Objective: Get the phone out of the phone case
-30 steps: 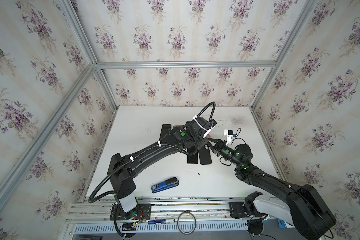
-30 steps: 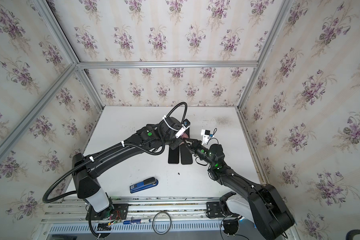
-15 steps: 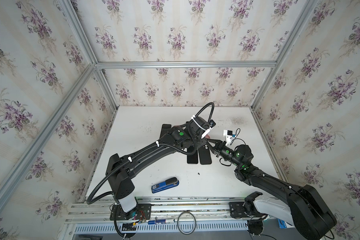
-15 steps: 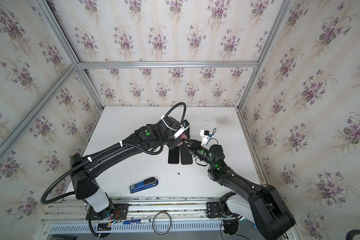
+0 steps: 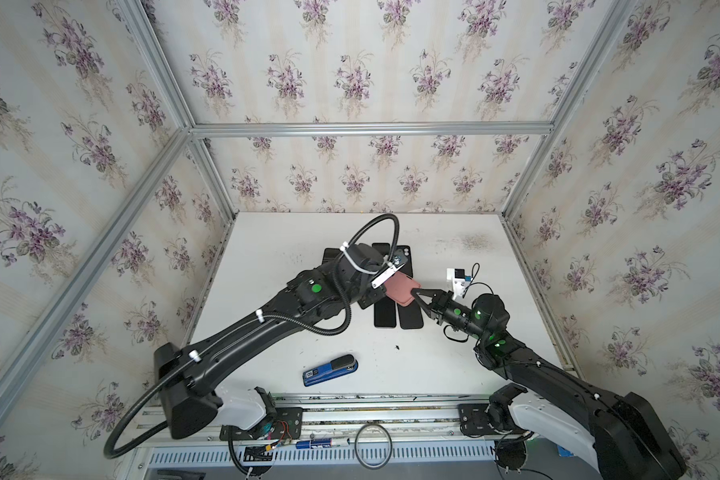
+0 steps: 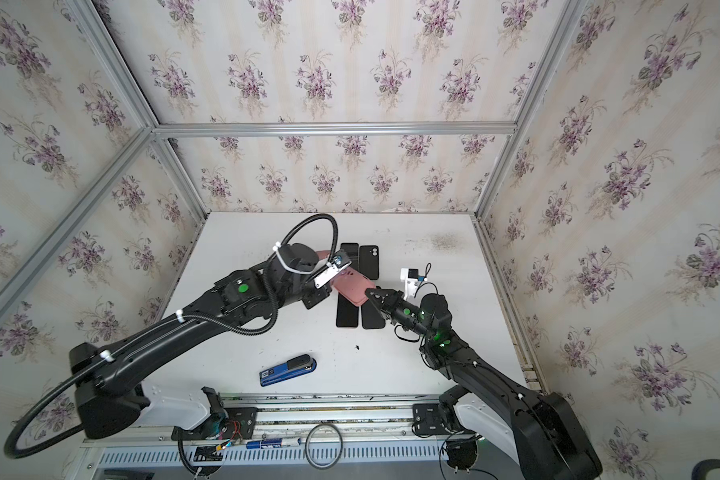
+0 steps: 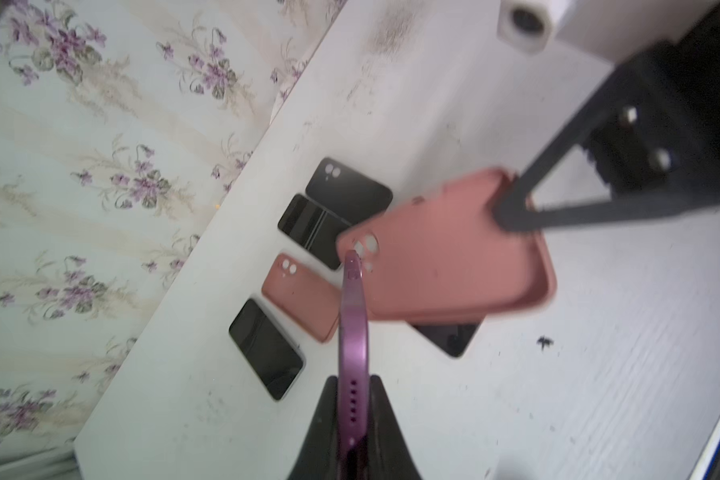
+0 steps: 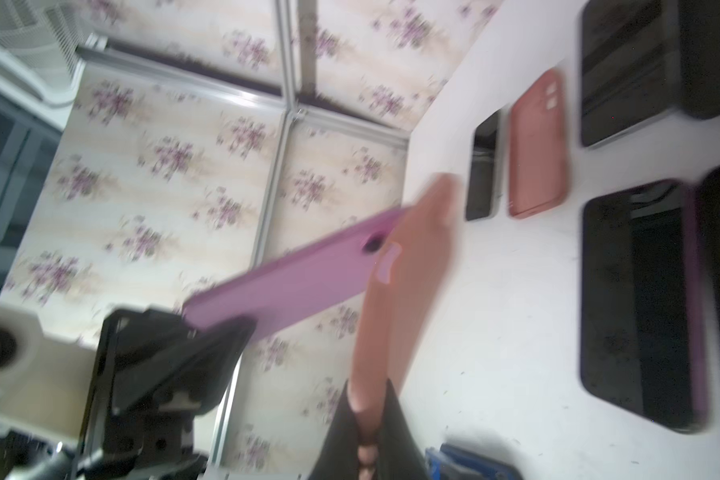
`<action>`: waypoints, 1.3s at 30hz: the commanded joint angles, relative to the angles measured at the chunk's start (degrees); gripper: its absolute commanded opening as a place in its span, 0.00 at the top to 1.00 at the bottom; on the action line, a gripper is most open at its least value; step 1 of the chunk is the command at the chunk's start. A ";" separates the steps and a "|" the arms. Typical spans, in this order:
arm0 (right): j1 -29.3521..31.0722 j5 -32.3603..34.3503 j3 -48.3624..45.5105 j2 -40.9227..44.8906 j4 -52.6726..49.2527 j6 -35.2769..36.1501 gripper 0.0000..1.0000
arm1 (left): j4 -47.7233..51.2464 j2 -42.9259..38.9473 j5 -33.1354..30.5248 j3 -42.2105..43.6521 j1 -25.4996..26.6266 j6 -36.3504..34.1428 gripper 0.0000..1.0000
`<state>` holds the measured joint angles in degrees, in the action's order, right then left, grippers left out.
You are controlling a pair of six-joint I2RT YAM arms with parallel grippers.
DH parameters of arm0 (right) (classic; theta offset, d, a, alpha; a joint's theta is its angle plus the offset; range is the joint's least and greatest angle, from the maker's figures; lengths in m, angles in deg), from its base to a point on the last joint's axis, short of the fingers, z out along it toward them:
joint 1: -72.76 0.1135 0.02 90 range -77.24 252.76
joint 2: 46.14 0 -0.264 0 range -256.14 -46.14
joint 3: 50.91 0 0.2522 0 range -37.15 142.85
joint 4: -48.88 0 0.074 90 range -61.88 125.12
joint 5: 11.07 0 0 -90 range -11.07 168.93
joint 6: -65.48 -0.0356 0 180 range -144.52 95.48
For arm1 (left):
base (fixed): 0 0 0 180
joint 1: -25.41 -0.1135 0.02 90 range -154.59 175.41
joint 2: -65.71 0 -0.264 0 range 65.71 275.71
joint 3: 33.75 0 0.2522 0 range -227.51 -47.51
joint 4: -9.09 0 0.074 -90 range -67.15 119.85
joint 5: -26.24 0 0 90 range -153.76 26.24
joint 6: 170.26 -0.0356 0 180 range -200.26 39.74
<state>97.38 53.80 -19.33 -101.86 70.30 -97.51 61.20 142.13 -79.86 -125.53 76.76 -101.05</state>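
A: Left gripper?
B: Clamped on the purple phone, held above the table.
A: Right gripper?
B: Pinching the pink case. It's blurry, but the phone seems just outside it.

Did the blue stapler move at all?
No. The stapler lies in the same spot as before, at the same slant, by the front edge of the table.
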 commanded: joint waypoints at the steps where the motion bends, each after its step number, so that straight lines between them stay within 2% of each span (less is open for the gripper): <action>1: 0.19 4.62 -0.17 0.64 -8.36 1.87 1.00 | 0.88 -4.87 -1.85 4.37 -0.72 -6.13 1.00; 5: 0.16 4.56 -0.11 -1.14 -7.40 0.71 1.00 | -0.61 -10.97 -3.87 11.26 -1.08 -9.44 1.00; 12: 0.17 1.69 1.24 -6.23 -1.77 -0.64 1.00 | -5.73 -14.25 -8.61 22.62 -1.43 -17.83 1.00; 17: 0.16 -0.66 1.43 -10.59 2.99 -1.42 1.00 | -8.20 -13.66 -9.67 26.39 -2.02 -20.47 0.99; 26: 0.20 -4.94 1.20 -21.70 17.48 -5.50 1.00 | -12.46 -7.41 -8.75 28.45 -3.62 -23.52 0.98; 34: 0.17 -7.30 0.98 -31.55 33.75 -10.60 1.00 | -17.50 -5.06 -7.33 31.91 -4.16 -23.34 0.86; 37: 0.16 -7.74 1.80 -31.45 32.55 -10.41 1.00 | -18.42 -3.42 -7.06 32.14 -4.40 -23.69 0.78; 39: 0.16 -7.58 2.03 -30.20 29.89 -9.36 1.00 | -18.70 -2.88 -6.40 32.22 -4.76 -23.84 0.76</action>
<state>97.49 47.03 -18.17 -133.03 97.29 -106.78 46.01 138.83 -87.16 -93.37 72.35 -123.83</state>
